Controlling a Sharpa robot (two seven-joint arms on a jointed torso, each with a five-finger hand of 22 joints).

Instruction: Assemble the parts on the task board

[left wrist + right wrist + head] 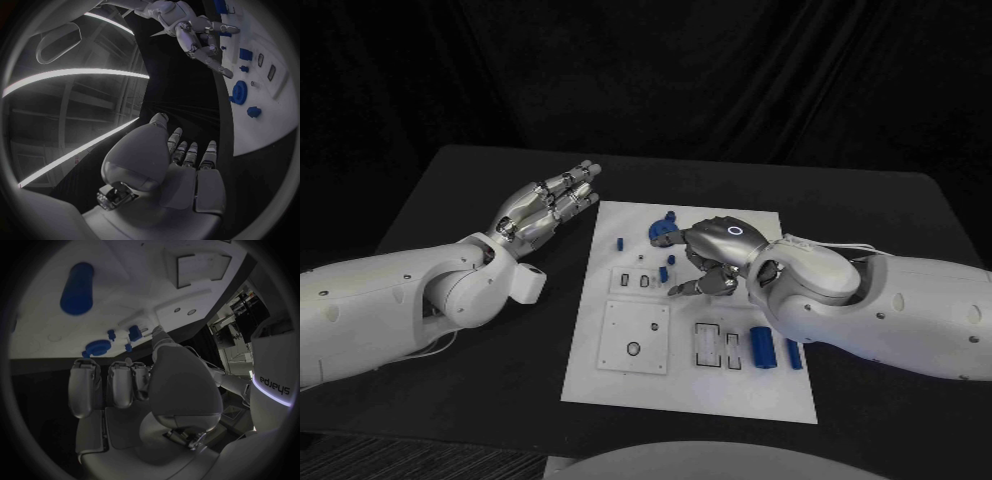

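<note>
The white task board (pixel 687 385) lies in the middle of the black table. My right hand (pixel 711 258) hovers over its upper middle, fingers bent down and apart, holding nothing; its fingers (pixel 84 385) show bare above the board (pixel 125 285). Just beyond it lie a blue round part (pixel 661 232) and a small blue piece (pixel 620 241). A blue cylinder (pixel 763 347) and a thinner blue rod (pixel 795 354) lie by my right forearm. My left hand (pixel 553 205) floats flat and empty over the table, left of the board's far corner, its fingers (pixel 187 152) straight.
A raised white square plate (pixel 635 337) with small holes occupies the board's near left, with rectangular slots (pixel 715 345) beside it. Bare black table lies left of the board and along its near edge. In the left wrist view my right hand (pixel 200 37) hangs over the board.
</note>
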